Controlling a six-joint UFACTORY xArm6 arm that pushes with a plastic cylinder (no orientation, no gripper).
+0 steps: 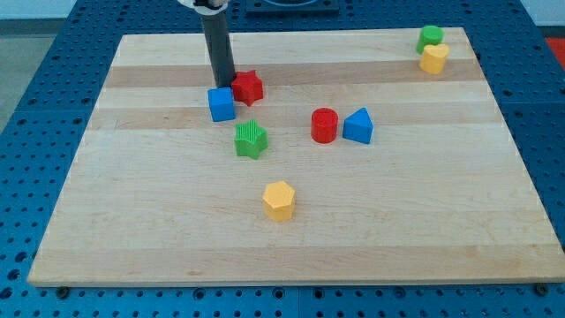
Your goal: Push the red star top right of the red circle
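Observation:
The red star [249, 87] lies on the wooden board in the upper left-middle of the view. The red circle [325, 125], a short cylinder, stands to the star's lower right, near the board's middle. My tip [224, 85] comes down from the view's top and touches the board right at the star's left side, just above the blue cube [222, 103]. The star, my tip and the blue cube are packed close together.
A blue triangular block [358, 126] stands just off the red circle's right side. A green star [251, 139] lies below the blue cube. A yellow hexagon [279, 200] sits lower, mid-board. A green block [430, 37] and a yellow block [433, 59] are at the top right corner.

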